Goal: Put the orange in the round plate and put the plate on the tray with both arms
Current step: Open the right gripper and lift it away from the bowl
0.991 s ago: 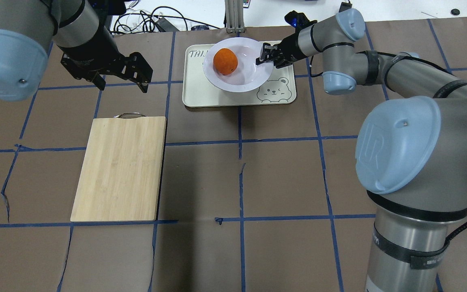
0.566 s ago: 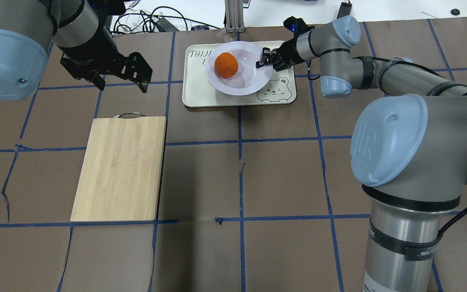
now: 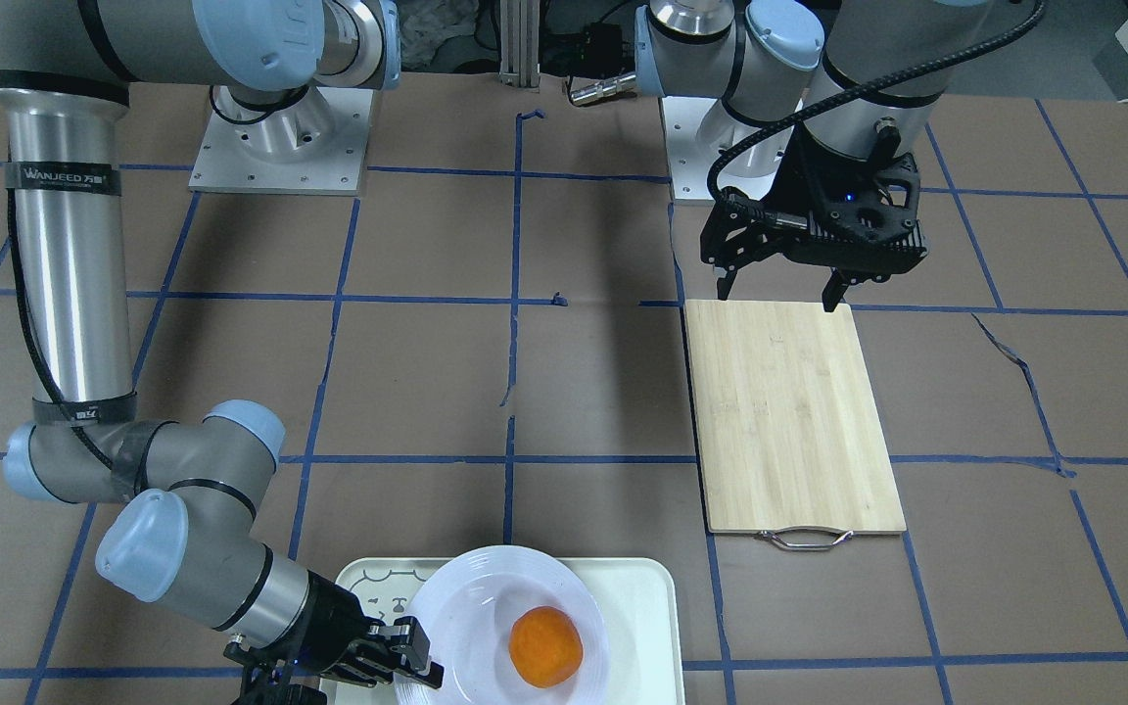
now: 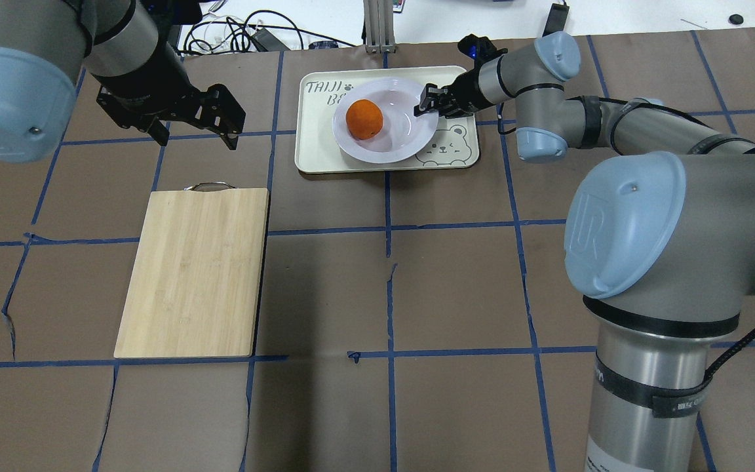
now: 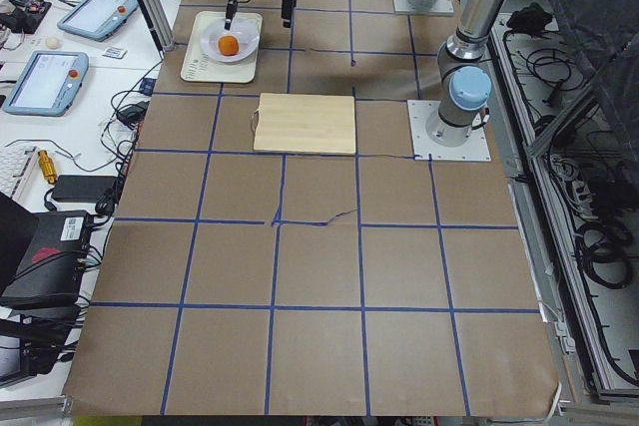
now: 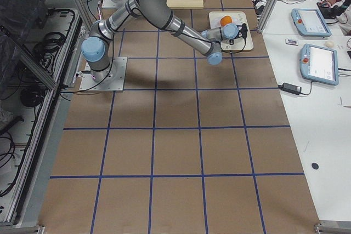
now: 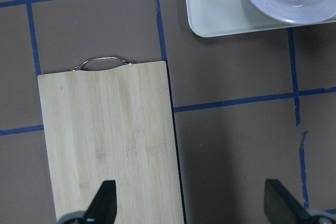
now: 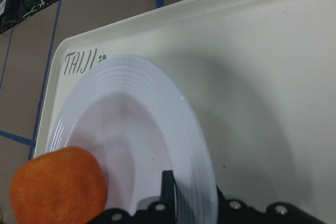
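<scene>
Two hazards worry me from here, and I take them from the biggest thing down. The tray is smooth cream plastic with rounded corners and a raised rim, and it looks light. If the right gripper drags sideways as it lets go, the tray could skid on the brown paper.

The round plate is glossy white with fine ridges on its wide rim. It sits over the tray's middle, pinched at its 2 o'clock edge by that claw. I cannot tell whether it lies flat, so an abrupt release may clatter it.

The orange, dimpled and round, rests at 9 o'clock in the well and could roll out on a tilt.

The left gripper hangs spread and empty at the tray's 9 o'clock, well apart.
</scene>
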Robot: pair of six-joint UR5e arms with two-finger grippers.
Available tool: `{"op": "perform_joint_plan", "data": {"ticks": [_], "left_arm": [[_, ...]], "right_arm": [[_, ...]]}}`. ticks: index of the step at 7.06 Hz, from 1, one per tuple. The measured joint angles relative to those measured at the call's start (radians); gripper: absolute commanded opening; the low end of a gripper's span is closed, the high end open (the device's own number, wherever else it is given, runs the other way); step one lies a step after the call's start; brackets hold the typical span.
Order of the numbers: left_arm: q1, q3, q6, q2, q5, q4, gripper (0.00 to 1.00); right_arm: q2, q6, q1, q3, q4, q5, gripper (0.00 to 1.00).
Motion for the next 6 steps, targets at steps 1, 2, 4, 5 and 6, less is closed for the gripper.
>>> {"op": "perform_joint_plan", "data": {"ticks": [1, 2, 4, 5, 6], "left_arm": [[0.0, 0.0, 0.0, 0.0, 0.0, 0.0, 1.0], [0.0, 0.0, 0.0, 0.0, 0.0, 0.0, 1.0], [0.001, 0.0, 0.0, 0.0, 0.0, 0.0, 1.0], [0.001, 0.0, 0.0, 0.0, 0.0, 0.0, 1.0], [0.001, 0.0, 0.0, 0.0, 0.0, 0.0, 1.0]], "right_arm": [[-0.01, 0.017, 0.0, 0.0, 0.003, -0.019, 1.0], [-0.031, 0.049, 0.0, 0.001, 0.018, -0.037, 1.0], [-0.104, 0.087, 0.0, 0.002, 0.144, -0.109, 1.0], [-0.144, 0.092, -0.001, 0.003, 0.23, -0.159, 1.0], [-0.188, 0.093, -0.001, 0.002, 0.335, -0.237, 1.0]]}}
